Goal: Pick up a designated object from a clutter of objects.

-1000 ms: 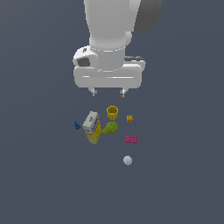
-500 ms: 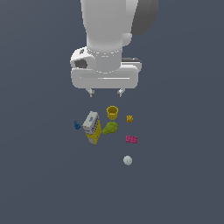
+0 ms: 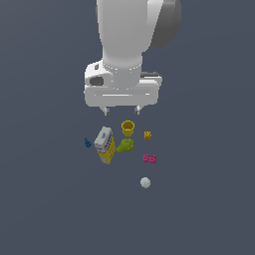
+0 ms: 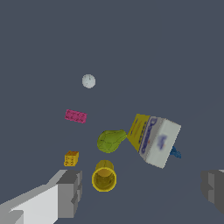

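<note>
item: white two-finger gripper [image 3: 121,110] on a large white arm [image 3: 130,35], upper centre of the exterior view, hanging above the clutter. fingers [image 4: 70,192] spread wide apart, nothing between them; in the wrist view one grey fingertip stands at each lower corner of the frame.

item: small flat magenta-pink studded toy brick [image 3: 150,159], the designated object. lies flat on the dark grey floor [image 3: 45,199], right of centre in the exterior view, apart from its neighbours; clear of the gripper. also seen in the wrist view [image 4: 75,116], left of centre.

item: small yellow open-topped cup [image 3: 128,128], upright, just below the fingertips in the exterior view; opening faces up in the wrist view [image 4: 104,178].

item: grey-and-yellow rectangular box [image 3: 105,144], tilted, left of centre in the exterior view; blurred blue print on its grey face [image 4: 154,139].

item: green lumpy piece [image 3: 125,146], just beside the box, on the exterior view's right of it; whether they touch cannot be told.

item: small blue bit [image 3: 88,143], at the box's other side, partly hidden behind it in the wrist view.

item: tiny orange block [image 3: 147,135], right of the cup in the exterior view, above the pink brick.

item: small white ball [image 3: 145,183], lowest in the exterior view, well apart from the rest.
</note>
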You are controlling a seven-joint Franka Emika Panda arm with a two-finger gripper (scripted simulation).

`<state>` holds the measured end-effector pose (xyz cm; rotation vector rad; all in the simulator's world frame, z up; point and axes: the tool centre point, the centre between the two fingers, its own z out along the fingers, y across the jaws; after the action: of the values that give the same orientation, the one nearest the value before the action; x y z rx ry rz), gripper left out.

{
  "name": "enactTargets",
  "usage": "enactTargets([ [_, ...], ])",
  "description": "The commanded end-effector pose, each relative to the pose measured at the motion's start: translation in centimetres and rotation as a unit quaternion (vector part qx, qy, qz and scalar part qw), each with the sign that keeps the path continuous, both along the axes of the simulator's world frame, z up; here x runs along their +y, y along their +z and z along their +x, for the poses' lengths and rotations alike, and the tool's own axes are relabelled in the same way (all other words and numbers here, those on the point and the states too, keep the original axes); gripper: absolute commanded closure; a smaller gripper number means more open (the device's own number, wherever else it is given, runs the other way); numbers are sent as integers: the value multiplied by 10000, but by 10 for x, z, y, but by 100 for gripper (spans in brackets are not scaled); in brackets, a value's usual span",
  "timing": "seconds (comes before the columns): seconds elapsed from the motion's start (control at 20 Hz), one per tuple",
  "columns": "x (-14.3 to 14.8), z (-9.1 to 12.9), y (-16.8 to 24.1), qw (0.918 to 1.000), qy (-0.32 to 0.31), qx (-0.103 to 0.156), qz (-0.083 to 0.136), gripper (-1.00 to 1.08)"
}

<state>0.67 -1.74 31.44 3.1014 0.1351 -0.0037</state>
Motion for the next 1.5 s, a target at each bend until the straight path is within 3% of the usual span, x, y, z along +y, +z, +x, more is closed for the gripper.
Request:
enactTargets([
  [0.0,3,3,-9,9998,217,15,-28,-92],
  [0.35,16,15,-44,9933,1149,71,-120,-92],
  [0.7,35,25,-92,9714,2362,145,-173,-92],
  [1.05,58,31,-140,9343,3557,198,-154,-92],
  [1.45,89,30,-193,8740,4854,207,-52,-92],
])
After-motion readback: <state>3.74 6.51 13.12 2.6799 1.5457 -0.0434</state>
